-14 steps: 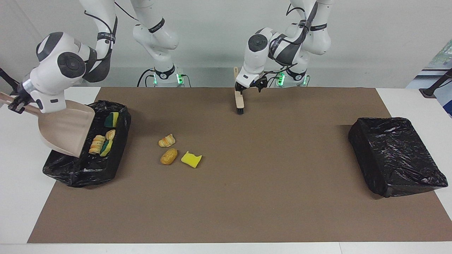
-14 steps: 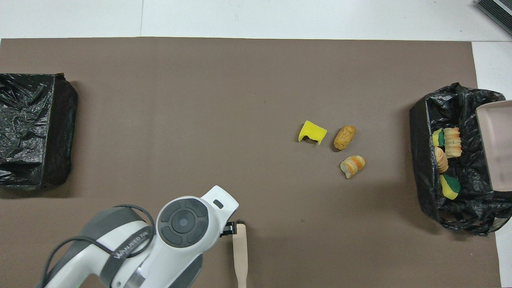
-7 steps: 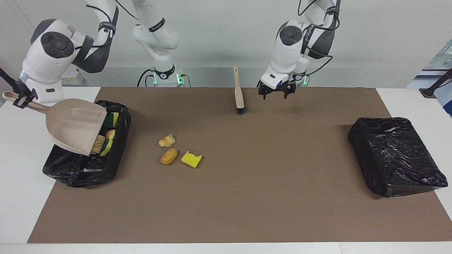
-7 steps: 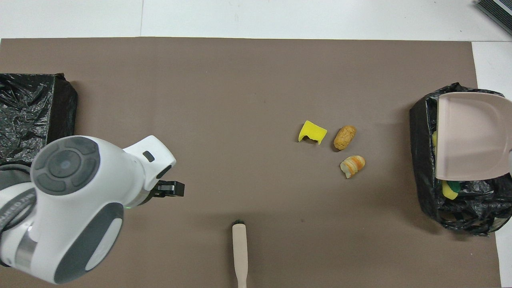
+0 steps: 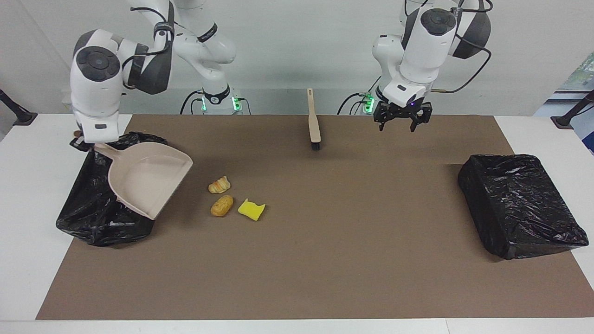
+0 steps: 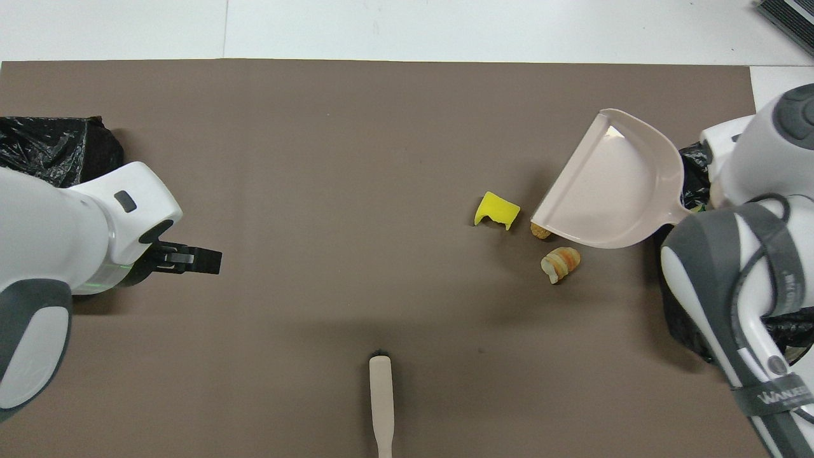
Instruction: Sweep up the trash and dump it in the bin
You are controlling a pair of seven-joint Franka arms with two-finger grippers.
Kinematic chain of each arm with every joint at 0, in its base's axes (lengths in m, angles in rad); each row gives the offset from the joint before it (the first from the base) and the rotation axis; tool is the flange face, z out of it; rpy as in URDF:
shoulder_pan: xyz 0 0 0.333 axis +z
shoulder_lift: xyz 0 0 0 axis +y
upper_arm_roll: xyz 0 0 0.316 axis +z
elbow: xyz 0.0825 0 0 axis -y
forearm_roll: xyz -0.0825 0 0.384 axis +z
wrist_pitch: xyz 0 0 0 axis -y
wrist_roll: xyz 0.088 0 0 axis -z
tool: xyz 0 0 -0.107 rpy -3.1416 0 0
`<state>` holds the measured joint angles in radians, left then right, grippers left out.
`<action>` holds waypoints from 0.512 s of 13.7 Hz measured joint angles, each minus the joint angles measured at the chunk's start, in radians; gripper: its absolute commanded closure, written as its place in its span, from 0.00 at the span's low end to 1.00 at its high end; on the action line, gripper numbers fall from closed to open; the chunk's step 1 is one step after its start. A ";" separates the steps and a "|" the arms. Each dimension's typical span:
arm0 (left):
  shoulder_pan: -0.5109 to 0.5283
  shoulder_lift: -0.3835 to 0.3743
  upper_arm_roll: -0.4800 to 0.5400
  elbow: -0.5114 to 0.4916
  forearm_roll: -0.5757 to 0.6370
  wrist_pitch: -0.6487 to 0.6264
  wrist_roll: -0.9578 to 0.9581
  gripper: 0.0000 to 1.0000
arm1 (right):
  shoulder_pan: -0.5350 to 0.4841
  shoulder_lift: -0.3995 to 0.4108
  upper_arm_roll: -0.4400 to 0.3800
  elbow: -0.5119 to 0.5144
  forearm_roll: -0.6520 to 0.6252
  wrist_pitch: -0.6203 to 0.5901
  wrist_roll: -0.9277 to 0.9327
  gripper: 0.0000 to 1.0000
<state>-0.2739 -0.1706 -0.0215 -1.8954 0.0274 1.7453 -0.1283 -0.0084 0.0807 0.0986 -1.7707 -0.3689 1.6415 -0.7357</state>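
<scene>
The right end effector [image 5: 82, 141], at the upper left of the facing view, is clenched on the handle of the beige dustpan [image 5: 146, 178], which hangs tilted over the edge of the black-lined bin [image 5: 100, 218] at the right arm's end of the surface [image 5: 325, 260]. Three pieces of trash [image 5: 234, 202] lie on the brown mat [image 5: 348, 208] just beside the pan's lip, left of centre: a croissant piece [image 5: 219, 185], a bread roll [image 5: 222, 205] and a yellow sponge chunk [image 5: 251, 209]. The left end effector [image 5: 402, 121], upper right, hangs released above the mat. The beige brush [image 5: 313, 121] lies at upper centre. A second black bin [image 5: 519, 204] sits at the right.
</scene>
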 measured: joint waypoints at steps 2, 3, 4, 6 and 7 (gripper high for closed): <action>0.031 0.007 0.000 0.039 0.000 -0.025 0.051 0.00 | 0.083 0.023 0.001 -0.001 0.076 0.000 0.228 1.00; 0.046 0.012 0.001 0.063 0.001 -0.043 0.078 0.00 | 0.123 0.037 0.002 -0.001 0.110 0.000 0.332 1.00; 0.062 0.017 0.001 0.086 0.001 -0.060 0.102 0.00 | 0.157 0.049 0.002 0.000 0.148 0.001 0.425 1.00; 0.089 0.024 0.001 0.122 0.001 -0.077 0.142 0.00 | 0.215 0.071 0.002 0.000 0.235 0.019 0.607 1.00; 0.098 0.027 0.001 0.138 0.001 -0.082 0.152 0.00 | 0.248 0.086 0.002 0.001 0.277 0.041 0.705 1.00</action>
<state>-0.1758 -0.1431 -0.0208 -1.7579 0.0282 1.6636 0.0232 0.2397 0.1663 0.1007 -1.7700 -0.0921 1.6829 -0.0312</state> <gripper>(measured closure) 0.000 0.674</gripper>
